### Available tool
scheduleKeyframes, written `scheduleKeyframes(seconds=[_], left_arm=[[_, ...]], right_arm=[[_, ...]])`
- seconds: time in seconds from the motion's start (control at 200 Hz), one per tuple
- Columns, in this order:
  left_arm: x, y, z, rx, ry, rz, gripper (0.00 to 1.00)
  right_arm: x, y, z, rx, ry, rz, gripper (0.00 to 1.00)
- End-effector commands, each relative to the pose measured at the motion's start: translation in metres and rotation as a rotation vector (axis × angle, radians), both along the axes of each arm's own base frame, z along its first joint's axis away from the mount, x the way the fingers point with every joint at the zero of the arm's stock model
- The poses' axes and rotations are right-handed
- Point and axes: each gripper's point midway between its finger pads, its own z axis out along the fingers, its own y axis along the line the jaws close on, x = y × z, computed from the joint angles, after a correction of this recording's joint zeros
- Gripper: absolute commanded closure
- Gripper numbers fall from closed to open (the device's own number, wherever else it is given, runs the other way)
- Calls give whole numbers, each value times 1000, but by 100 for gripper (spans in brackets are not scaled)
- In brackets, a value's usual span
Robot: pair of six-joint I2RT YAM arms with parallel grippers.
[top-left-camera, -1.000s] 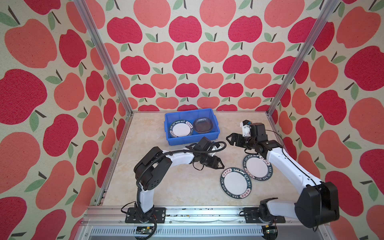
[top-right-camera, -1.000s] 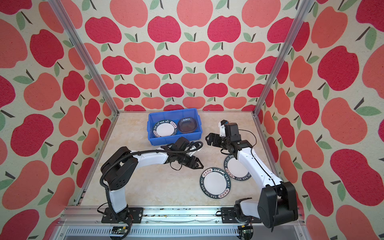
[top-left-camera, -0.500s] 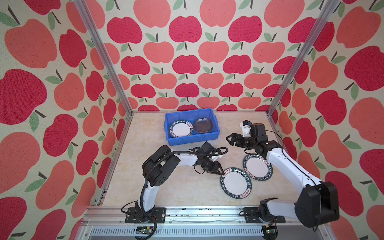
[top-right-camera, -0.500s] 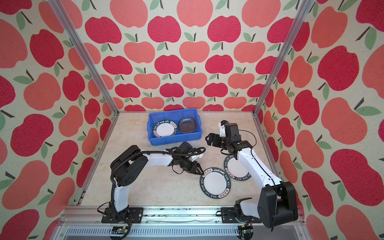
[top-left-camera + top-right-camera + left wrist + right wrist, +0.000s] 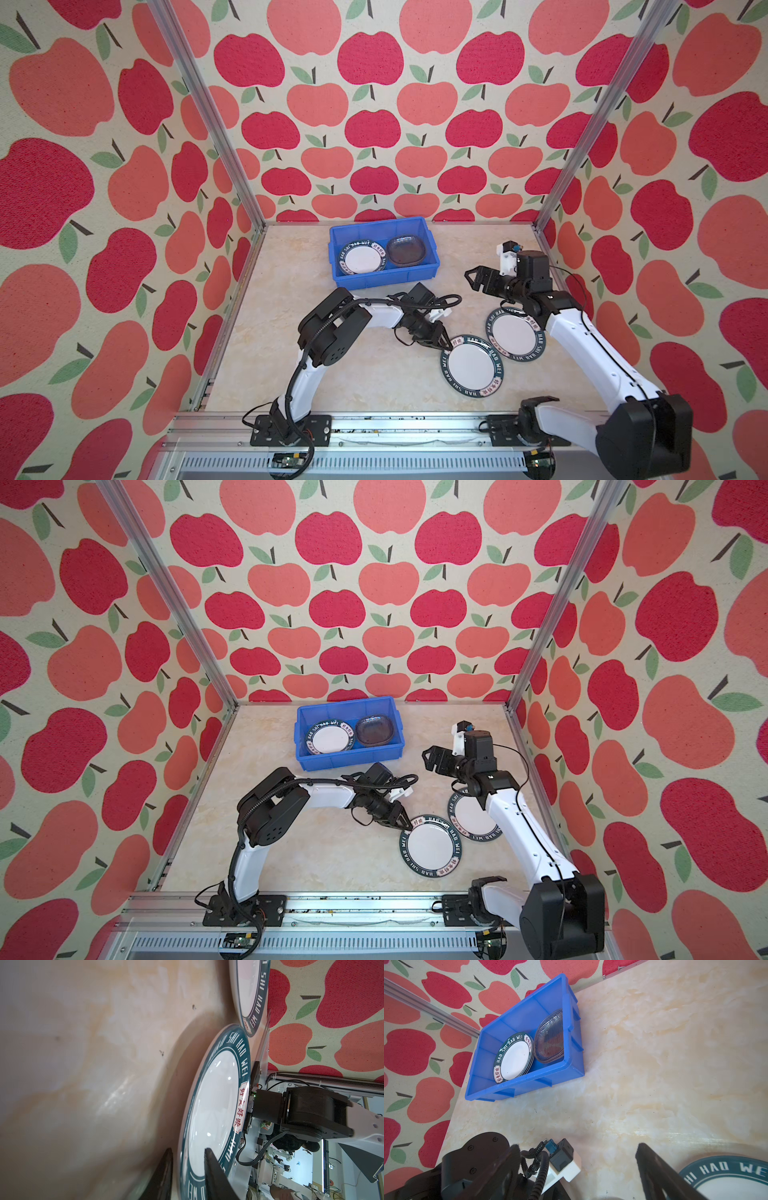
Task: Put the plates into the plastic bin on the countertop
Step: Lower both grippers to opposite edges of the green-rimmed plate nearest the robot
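Plates, as I find them from my station: two round white ones with dark-green lettered rims lie flat on the surface (image 5: 332,374), outside the blue bin (image 5: 384,282). The near plate (image 5: 471,365) and the far plate (image 5: 515,334) sit just beside each other, rims meeting in both top views. Inside the bin, which stands at the back of the surface, I note a stack of lettered plates (image 5: 513,1058) in its left half and a stack of grey glass plates (image 5: 550,1039) in its right half. The left pincer (image 5: 442,343) is down at the near plate's rim, on the side toward the bin. The left wrist view shows one finger (image 5: 212,1174) over the rim's lettering and the other outside the edge, narrowly apart; whether they grip the rim I cannot tell. The right pincer (image 5: 469,281) is spread wide, holding nothing, raised above bare surface between the bin and the far plate; its arm crosses over that plate.
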Motion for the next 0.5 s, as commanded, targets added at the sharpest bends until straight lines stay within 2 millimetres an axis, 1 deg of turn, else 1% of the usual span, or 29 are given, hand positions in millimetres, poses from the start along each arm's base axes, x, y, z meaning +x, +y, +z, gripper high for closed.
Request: scheduleKeyframes(seconds=[0.0,0.12,0.33,0.495], left_arm=[[-7,-2,-1,4,38,-29,73],[-6,-2,-2,13,39,-29,75],[-4,-2,-3,15,41,-22,77],[-4,-2,-6,20,51,-24,82]], right_arm=[[-1,-11,2,13,-8,-41,10],[-1,-13,3,19,-16,-42,10],[1,-12,-3,24,-3,-40,10],[2,-10,-6,31,9,-30,10]])
